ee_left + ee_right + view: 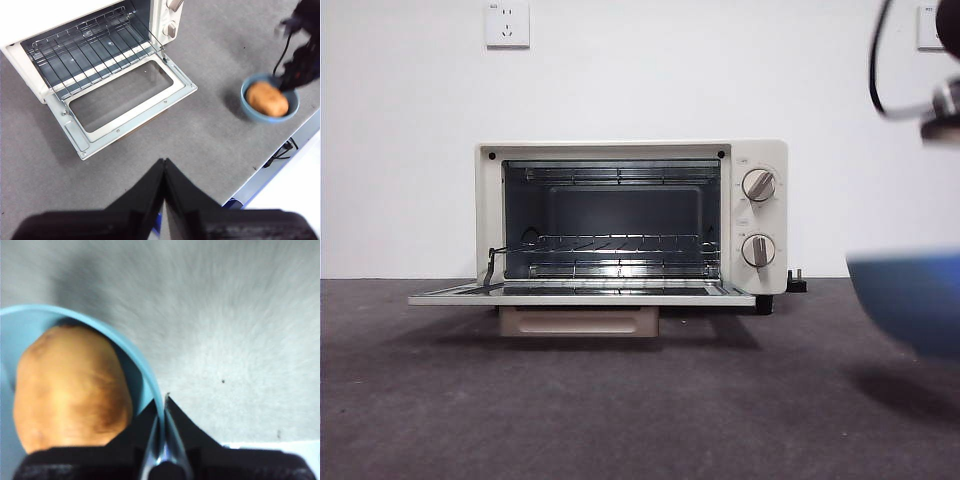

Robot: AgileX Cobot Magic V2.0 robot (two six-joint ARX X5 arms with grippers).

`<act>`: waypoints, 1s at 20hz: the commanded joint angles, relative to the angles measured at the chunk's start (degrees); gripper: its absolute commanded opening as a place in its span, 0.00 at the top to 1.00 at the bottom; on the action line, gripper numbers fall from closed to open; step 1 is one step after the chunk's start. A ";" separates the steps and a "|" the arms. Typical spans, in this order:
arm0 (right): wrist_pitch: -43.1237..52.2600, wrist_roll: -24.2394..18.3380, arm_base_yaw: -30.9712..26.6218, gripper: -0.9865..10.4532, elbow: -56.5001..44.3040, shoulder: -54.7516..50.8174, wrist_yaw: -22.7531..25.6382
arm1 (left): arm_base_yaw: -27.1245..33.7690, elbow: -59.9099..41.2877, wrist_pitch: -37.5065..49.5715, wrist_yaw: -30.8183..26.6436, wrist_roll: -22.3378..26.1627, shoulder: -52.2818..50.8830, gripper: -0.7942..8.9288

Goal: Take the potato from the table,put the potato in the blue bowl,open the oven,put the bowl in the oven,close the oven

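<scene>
While the right pincer (162, 412) pinches the rim of the blue bowl (150, 385) between its two black jaws, one inside the wall and one outside, the potato (70, 387) lies in the bowl just beside the inner jaw. From the right wrist camera the bowl is cut off at the frame edge, and the grey desk (235, 340) past it is smeared with motion blur.

Seen from the front, the bowl (910, 305) shows only as a blurred blue shape at about 3 o'clock, clipped by the edge, with a dark shadow on the desk (620, 410) beneath it, so it appears lifted clear of the surface. Whether it truly hangs free cannot be settled from the blur. A dark cable and part of the arm show at 1 o'clock; the pincer itself is out of that view.

From the left wrist camera, the left pincer (164, 162) has its jaws pressed together on nothing, high over the desk. Beyond it, at 11 o'clock, stands the oven (100, 55) with its door (125, 102) dropped flat and the wire rack bare. At 2 o'clock sits the bowl with the potato (267, 99), the right arm dark and blurred over its rim.
</scene>
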 commanded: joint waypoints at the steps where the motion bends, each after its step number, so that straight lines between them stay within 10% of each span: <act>1: -3.34 1.33 0.11 0.92 7.26 0.15 -1.16 | -0.17 -0.24 0.07 0.02 1.33 0.15 0.92; 20: -8.66 21.55 15.54 0.92 64.52 41.77 -2.08 | -0.17 -0.24 0.04 0.11 3.06 -2.99 0.92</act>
